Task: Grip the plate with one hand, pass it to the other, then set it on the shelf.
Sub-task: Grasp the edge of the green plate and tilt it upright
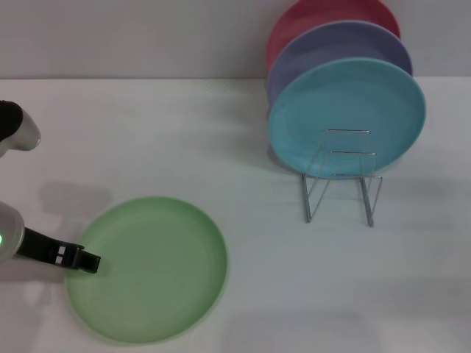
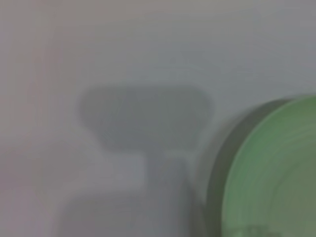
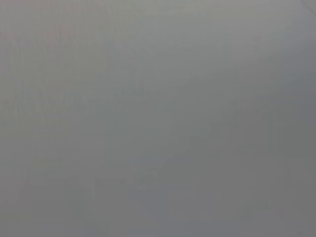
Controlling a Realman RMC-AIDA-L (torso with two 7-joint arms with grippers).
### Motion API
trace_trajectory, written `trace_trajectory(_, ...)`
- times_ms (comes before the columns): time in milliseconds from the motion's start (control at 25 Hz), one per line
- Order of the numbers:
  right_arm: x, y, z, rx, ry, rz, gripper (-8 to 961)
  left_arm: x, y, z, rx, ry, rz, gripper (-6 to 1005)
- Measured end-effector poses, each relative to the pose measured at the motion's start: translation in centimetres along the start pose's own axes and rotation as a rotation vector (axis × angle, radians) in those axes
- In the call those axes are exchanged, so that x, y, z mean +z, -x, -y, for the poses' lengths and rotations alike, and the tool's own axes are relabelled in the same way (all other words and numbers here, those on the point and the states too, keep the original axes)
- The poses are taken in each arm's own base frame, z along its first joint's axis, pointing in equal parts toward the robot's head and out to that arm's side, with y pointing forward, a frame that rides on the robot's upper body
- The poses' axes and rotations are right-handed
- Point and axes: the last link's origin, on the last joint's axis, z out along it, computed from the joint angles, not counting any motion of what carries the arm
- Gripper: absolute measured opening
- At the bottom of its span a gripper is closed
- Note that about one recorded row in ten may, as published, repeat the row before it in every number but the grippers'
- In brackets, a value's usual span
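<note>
Left pincer (image 1: pixel 87 260) reaches the green plate's (image 1: pixel 151 268) left rim (grip state unclear).

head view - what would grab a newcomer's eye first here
The light green plate lying flat on the white table at the near left, with the left hand at its left rim. Then three plates standing in the wire rack at far right: turquoise plate in front, lavender plate, red plate behind.

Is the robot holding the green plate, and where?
The left gripper sits at the green plate's left rim; whether it grips cannot be told. The right gripper is out of view.
</note>
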Motion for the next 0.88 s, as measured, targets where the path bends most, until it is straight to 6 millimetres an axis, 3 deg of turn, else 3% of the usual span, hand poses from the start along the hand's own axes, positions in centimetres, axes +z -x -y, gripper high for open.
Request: trace_trajectory(880, -0.1, 0.07, 0.04, -0.001, 0.0, 0.003, 665, 0.85, 0.1, -0.47, 0.022, 0.007, 0.024, 754)
